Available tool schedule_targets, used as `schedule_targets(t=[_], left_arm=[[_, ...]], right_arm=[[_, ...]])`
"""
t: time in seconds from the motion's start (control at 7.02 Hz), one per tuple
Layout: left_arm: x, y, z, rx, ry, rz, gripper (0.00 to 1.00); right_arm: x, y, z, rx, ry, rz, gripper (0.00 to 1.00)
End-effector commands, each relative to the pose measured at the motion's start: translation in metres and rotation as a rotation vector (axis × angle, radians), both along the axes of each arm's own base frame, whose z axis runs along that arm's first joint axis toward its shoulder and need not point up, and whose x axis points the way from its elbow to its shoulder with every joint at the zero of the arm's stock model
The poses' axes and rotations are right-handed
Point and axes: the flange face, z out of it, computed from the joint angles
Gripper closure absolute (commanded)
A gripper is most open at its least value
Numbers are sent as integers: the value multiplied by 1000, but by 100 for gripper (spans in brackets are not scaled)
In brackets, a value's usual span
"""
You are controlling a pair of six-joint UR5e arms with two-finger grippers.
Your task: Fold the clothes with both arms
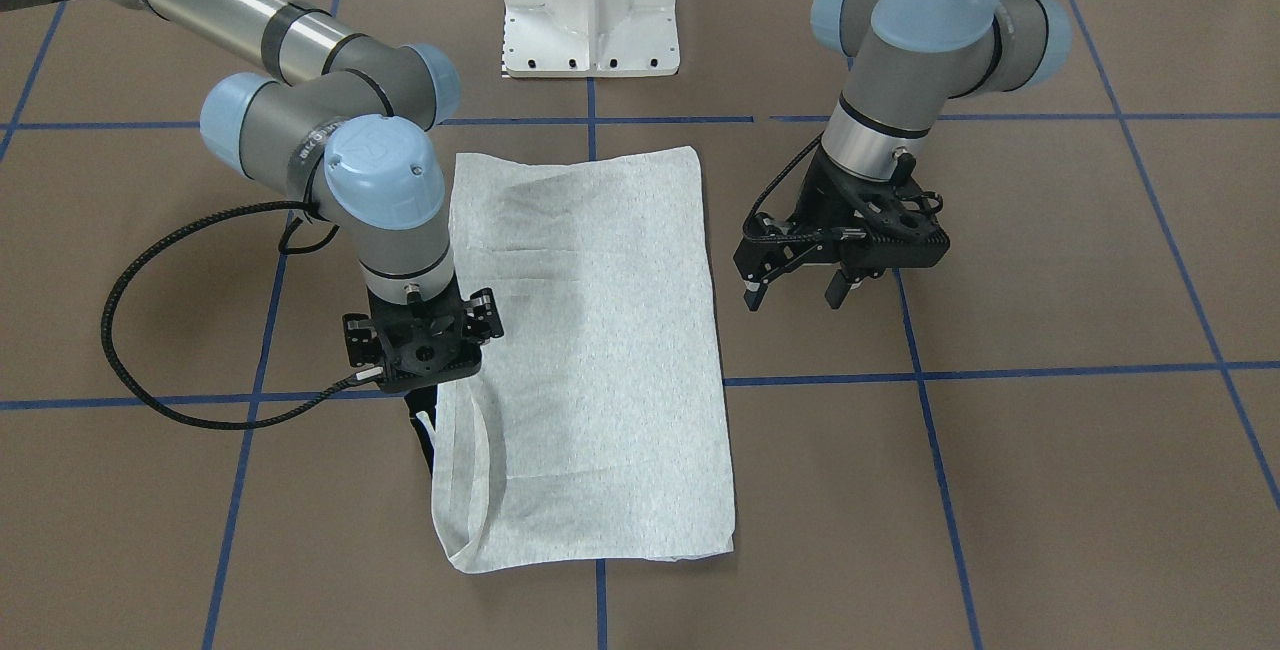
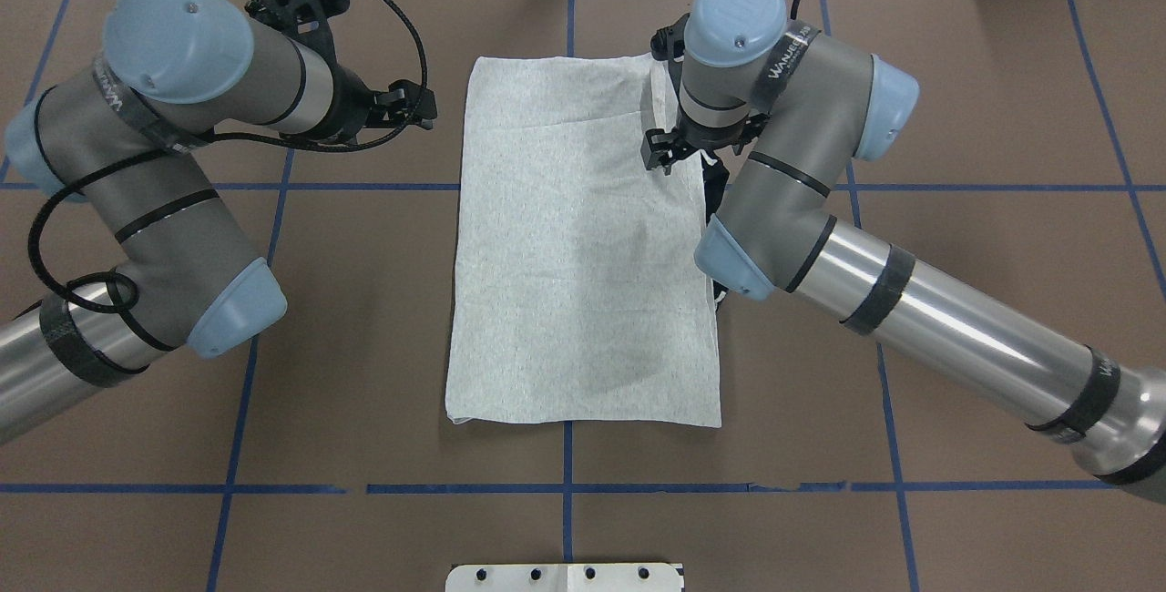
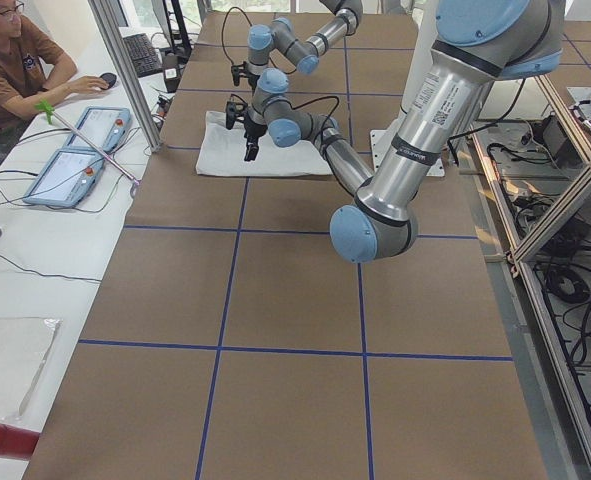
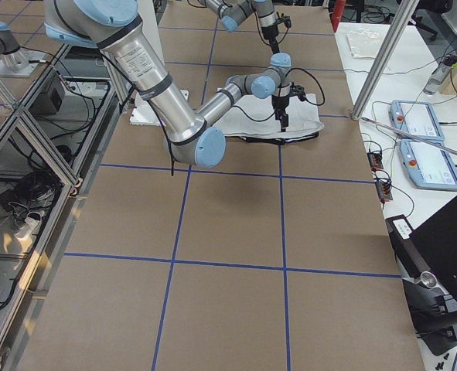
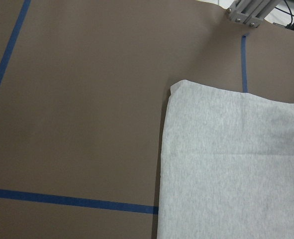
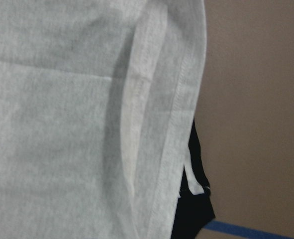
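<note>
Overhead exterior shows you the T-shirt (image 2: 583, 255) folded lengthwise mid-frame on the worktop (image 2: 364, 346), left tool (image 1: 793, 298) spread and empty, right tool (image 2: 672, 153) at its upper-right edge, closure you cannot tell; crosswise fold likely next, needing both tools.

One T-shirt (image 2: 583, 255); two arms (image 2: 173, 209) (image 2: 911, 301) (one per side).

Right pincer (image 1: 421, 370) fingertips hidden (opening unreadable).
</note>
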Motion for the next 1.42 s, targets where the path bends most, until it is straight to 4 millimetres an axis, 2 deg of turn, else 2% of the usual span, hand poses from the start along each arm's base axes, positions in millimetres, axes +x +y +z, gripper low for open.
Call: schedule_targets(t=[0.0, 0.14, 0.57, 0.71, 1.14, 1.28], left_arm=[[-3, -1, -3, 8, 2, -9, 0], [-4, -2, -11, 24, 6, -25, 0], [-3, -2, -14, 27, 9, -23, 0], [-3, -2, -13, 26, 8, -23, 0], [-3, -2, -14, 26, 9, -22, 0], [-2, -2, -17, 30, 13, -22, 0]], right_arm=[[-36, -34, -9, 18, -13, 3, 0], [-43, -38, 3, 20, -13, 3, 0], [-36, -47, 27, 11, 23, 9, 0], [-29, -55, 32, 20, 35, 1, 0], [22, -82, 85, 33, 95, -10, 0], [23, -81, 92, 25, 100, -11, 0]])
